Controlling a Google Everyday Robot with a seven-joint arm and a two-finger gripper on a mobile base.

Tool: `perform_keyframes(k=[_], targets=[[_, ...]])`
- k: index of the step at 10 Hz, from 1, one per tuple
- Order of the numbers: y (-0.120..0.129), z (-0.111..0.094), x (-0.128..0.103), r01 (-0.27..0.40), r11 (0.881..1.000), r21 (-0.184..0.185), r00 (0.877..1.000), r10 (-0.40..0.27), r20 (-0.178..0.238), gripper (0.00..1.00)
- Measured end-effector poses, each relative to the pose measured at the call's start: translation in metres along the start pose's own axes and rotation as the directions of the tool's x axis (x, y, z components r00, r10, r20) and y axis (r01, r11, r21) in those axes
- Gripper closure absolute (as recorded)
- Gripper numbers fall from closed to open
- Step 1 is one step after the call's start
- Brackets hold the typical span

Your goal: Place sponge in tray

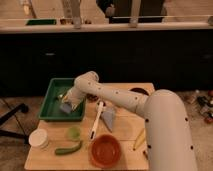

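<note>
The dark-green tray sits at the table's back left. My gripper is over the tray's right half, low above its floor, reaching in from the right. It is shut on the sponge, a small pale blue-grey block that hangs at the gripper's tip, just over the tray floor. I cannot tell whether the sponge touches the floor.
A grey-blue wedge and a white long-handled tool lie right of the tray. In front are a round orange-red bowl, a green round fruit, a long green vegetable and a white cup. A yellow item lies at the right.
</note>
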Motion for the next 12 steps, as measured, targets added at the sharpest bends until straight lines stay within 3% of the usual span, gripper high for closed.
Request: perform_keyframes(k=[3, 12], targets=[[-0.0038, 0.0016, -0.0052, -0.018, 1.000, 0.022, 1.000, 0.017, 0.025, 1.00], [-0.0048, 0.0043, -0.0057, -0.031, 1.000, 0.004, 0.999, 0.030, 0.029, 1.00]])
